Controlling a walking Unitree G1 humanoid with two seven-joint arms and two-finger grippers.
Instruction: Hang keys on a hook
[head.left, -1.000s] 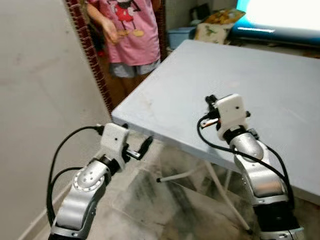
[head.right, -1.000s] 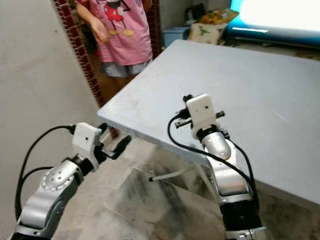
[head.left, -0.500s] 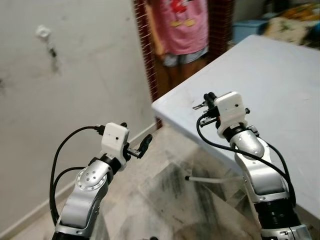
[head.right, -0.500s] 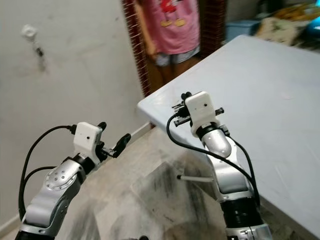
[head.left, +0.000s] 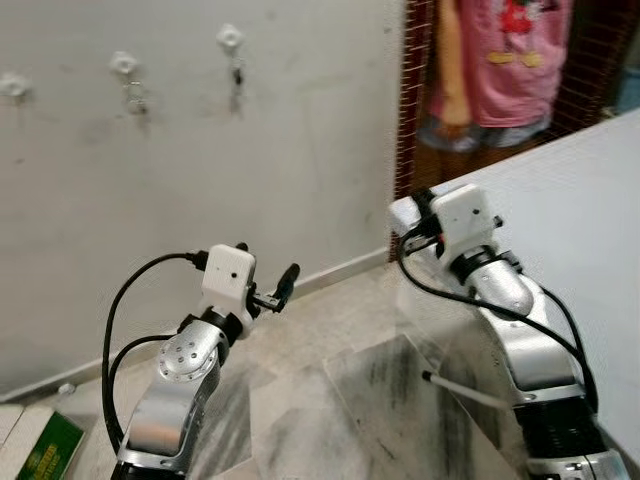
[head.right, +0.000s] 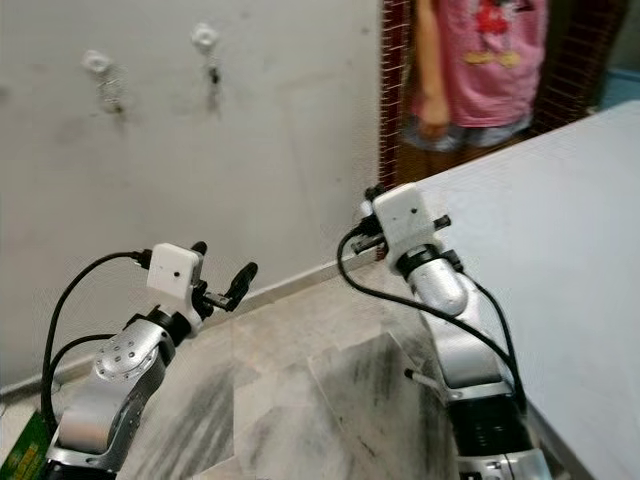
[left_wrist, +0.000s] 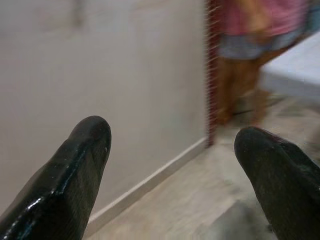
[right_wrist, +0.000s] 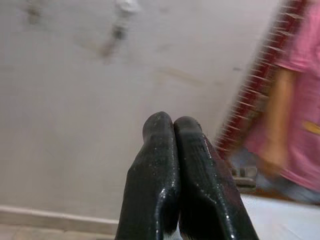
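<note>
Your left gripper is raised in front of the wall, well short of it, its two black fingers spread wide with nothing between them; through that gap you see skirting board and marbled floor; high above it and to its left, three white hooks are fixed in a row on the wall, the nearest hook with something small and dark dangling from it, the middle hook likewise, the far hook at the frame edge; what dangles is too small to identify; low beside your left arm, a green box lies on the floor; your right gripper is lifted at the corner of the grey table, fingers pressed flat together and aimed at the wall, one hook blurred above its tips; you cannot tell whether keys are pinched there, none can be made out anywhere in these views; beyond and right of that gripper, a person in a pink shirt stands in the doorway by the red brick edge.
</note>
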